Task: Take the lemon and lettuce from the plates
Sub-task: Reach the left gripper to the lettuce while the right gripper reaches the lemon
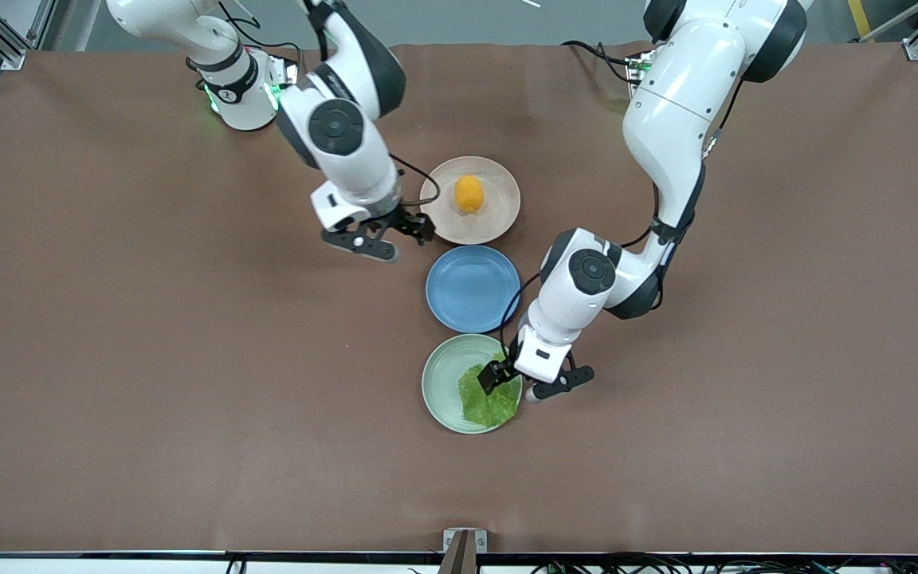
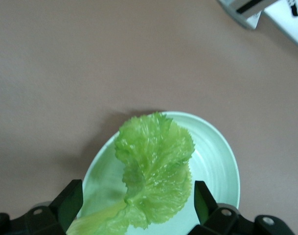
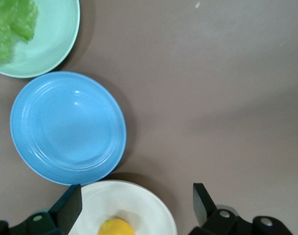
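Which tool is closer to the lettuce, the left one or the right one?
Left. The left tool hangs open right over the lettuce on the green plate. The right tool is open beside the beige plate, by the lemon.

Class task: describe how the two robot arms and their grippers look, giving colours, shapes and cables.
Both arms have glossy white rounded shells with black joints and round black caps. Thin black cables trail alongside. The left gripper and right gripper are black with two fingers. Green lights glow on the right arm's base.
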Available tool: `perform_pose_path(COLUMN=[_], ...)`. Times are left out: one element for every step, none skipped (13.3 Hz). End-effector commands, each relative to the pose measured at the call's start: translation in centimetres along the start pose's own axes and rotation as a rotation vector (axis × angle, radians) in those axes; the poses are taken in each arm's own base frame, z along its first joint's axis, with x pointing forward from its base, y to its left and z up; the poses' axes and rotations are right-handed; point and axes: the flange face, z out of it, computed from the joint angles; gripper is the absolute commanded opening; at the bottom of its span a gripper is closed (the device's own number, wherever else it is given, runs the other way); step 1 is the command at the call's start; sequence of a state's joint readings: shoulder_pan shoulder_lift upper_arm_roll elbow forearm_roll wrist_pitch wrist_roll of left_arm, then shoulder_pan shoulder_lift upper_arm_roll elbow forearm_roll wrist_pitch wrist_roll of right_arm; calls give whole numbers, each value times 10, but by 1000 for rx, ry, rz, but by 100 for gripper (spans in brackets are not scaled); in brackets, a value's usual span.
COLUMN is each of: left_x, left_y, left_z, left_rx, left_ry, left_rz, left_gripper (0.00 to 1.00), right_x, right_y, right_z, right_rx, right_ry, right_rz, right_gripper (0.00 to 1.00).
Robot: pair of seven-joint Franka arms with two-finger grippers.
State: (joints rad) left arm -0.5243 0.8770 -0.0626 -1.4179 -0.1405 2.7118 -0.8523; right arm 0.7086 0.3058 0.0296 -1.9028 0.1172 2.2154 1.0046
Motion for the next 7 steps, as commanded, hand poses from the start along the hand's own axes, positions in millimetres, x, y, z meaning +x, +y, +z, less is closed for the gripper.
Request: perform_pose_path(left_x=[-10, -13, -13, -13, -12, -12, -12], left_y=[8, 7, 5, 5, 4, 4, 3], left_z=[9, 14, 15, 15, 15, 15, 16], left_rx=[-5, 0, 3, 3, 4, 4, 6], left_ry=[5, 1, 0, 0, 0, 0, 0], left_rz=[5, 9, 7, 7, 6, 6, 4], left_gripper=[94, 89, 83, 77, 69, 61, 54], right_x=[-13, -23, -36, -49, -63, -73, -80], right_y=[-16, -22, -28, -34, -40, -45, -47], right_z=[47, 61, 75, 85, 93, 96, 99], right_rx=[-7, -12, -16, -16, -14, -8, -8], right_ry=[14, 13, 12, 14, 16, 19, 20], right_rz=[24, 6, -3, 5, 5, 0, -10], right_gripper=[100, 100, 100, 100, 100, 100, 100])
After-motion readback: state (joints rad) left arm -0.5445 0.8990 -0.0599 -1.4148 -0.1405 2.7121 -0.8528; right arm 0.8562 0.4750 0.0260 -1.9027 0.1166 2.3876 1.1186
